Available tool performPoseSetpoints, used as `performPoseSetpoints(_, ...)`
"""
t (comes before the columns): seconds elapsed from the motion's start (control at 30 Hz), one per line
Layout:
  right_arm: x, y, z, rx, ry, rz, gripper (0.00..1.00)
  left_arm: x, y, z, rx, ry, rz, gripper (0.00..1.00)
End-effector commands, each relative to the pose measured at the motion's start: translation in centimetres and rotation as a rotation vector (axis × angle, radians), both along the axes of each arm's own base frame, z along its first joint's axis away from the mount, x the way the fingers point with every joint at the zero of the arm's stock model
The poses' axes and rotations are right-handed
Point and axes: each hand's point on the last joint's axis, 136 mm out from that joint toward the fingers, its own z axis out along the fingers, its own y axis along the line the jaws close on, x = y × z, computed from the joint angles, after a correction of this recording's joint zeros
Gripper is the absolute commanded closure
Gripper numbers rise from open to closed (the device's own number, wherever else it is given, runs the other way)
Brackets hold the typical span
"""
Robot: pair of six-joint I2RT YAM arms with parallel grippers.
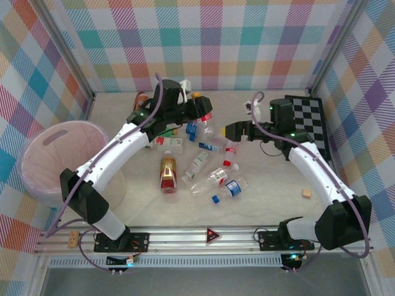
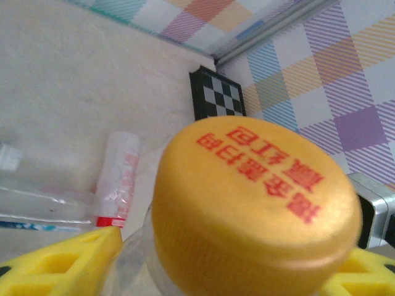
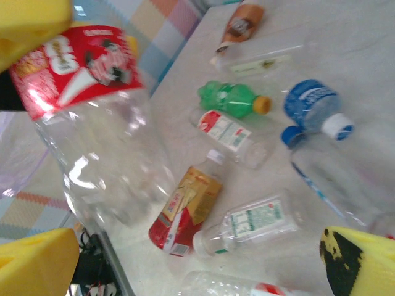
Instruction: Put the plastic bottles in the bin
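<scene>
Plastic bottles (image 1: 213,177) lie scattered on the table (image 1: 271,203) well to the right of the bin (image 1: 43,166). Among them are a brown-orange labelled one (image 1: 168,174), nearest the bin, and a green one (image 3: 231,98). None can be made out inside the bin.

The left gripper (image 2: 222,246) is clenched on a clear yellow-capped bottle (image 2: 253,191) with a red label, holding it up off the table, well apart from the bin and farther back than it. The right gripper (image 1: 229,131) sits farther right of the bin, just beside that bottle. Its jaws are spread wide and seem to grasp nothing.

The step in hand looks like carrying this one bottle. The next move calls for the left arm to swing it back over the bin's wide mouth, keep its grip until it is above the rim, then let go. Meanwhile the right arm is free to pick from the heap.
</scene>
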Motion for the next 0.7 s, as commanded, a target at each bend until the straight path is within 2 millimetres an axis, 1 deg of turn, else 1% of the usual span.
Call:
performPoseSetpoints(0.0,-0.5,-1.7,-1.0,-0.062,0.047,-0.043,0.0,0.5,4.1,3.1,0.073,-0.066,0.057,0.56)
performPoseSetpoints(0.1,-0.5,-2.7,-2.6,-0.082,0.085,-0.075,0.0,0.1,8.8,4.9,0.173,-0.097,0.144,0.57)
performPoseSetpoints(0.23,-0.5,-2.9,-4.1,-0.094,0.12,-0.084,0.01,-1.6,15.2,6.4,0.2,-0.088,0.252,0.6)
performPoseSetpoints(0.37,0.0,-3.1,-4.8,-0.109,0.14,-0.094,0.01,-4.6,21.9,8.0,0.296,-0.106,0.396,0.62)
performPoseSetpoints(0.47,0.3,-3.0,-4.9,-0.111,0.15,-0.093,0.01,-6.9,26.1,8.6,0.334,-0.09,0.488,0.64)
performPoseSetpoints(0.57,0.5,-2.9,-4.9,-0.104,0.156,-0.091,0.02,-8.9,29.8,8.8,0.362,-0.079,0.588,0.66)
performPoseSetpoints(0.63,0.5,-2.9,-5.0,-0.106,0.161,-0.092,0.02,-9.4,31.4,8.6,0.34,-0.068,0.632,0.7)
performPoseSetpoints(0.67,0.5,-2.9,-4.9,-0.108,0.163,-0.094,0.02,-9.5,31.8,8.4,0.302,-0.061,0.634,0.72)
